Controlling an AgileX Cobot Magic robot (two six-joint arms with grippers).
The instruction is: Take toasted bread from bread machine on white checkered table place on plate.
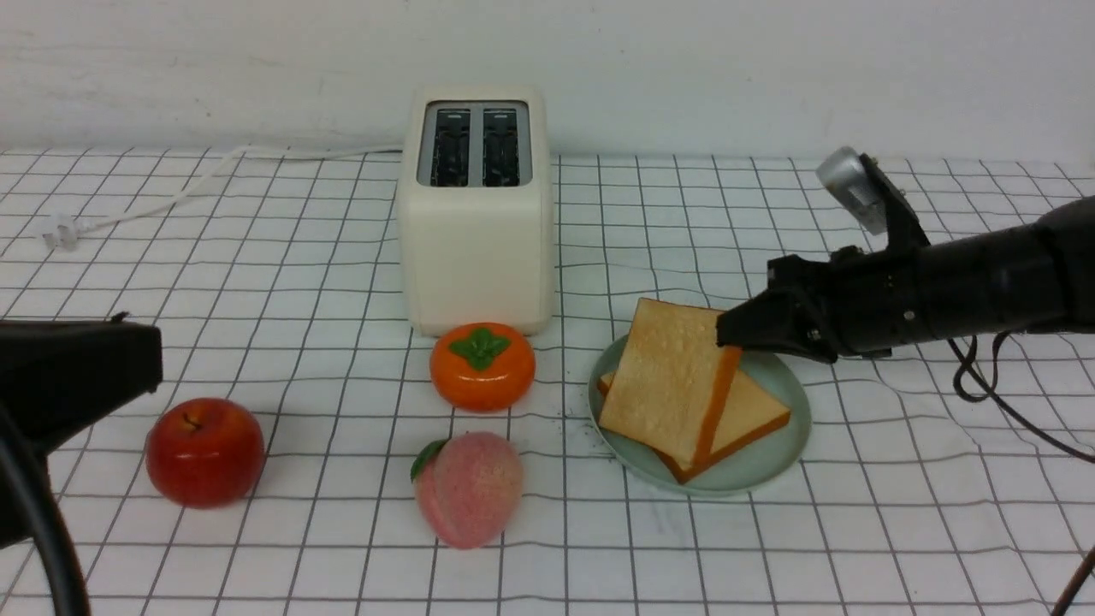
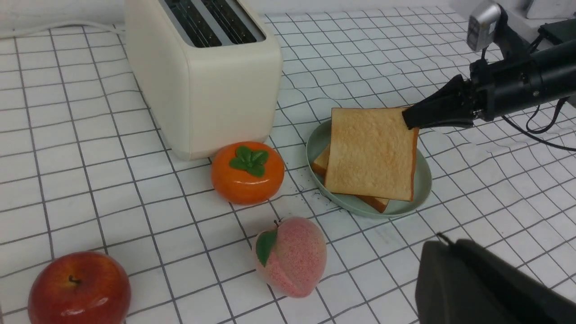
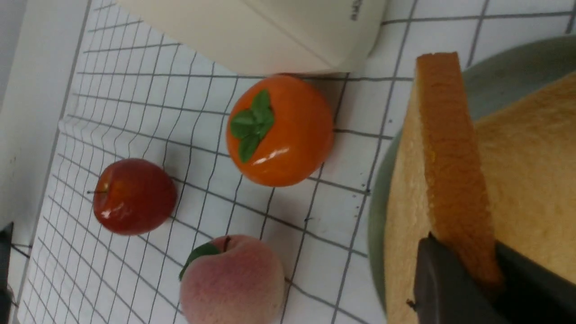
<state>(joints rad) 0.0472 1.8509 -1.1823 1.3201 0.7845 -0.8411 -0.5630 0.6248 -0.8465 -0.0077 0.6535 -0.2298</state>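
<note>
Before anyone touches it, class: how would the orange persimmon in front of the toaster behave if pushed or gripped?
The persimmon looks squat, wider than tall, so it would probably slide rather than roll. Its glossy highlights suggest a hard, slick skin that might slip when gripped.

A persimmon (image 1: 482,366) sits upright, squat and glossy orange, with a green leafy cap flat on its top. A peach (image 1: 468,488) lies just in front of the persimmon, slightly to its left, with a narrow gap between the two. It is matt pink and fuzzy-looking, and a single green leaf sits at its stem end, which is tipped up and to the left. An apple (image 1: 204,451) stands well to the left of the persimmon and a little nearer the front. It is shiny dark red with a short brown stem in its dimple. Far behind the persimmon rises a plain white wall (image 1: 770,68).
</note>
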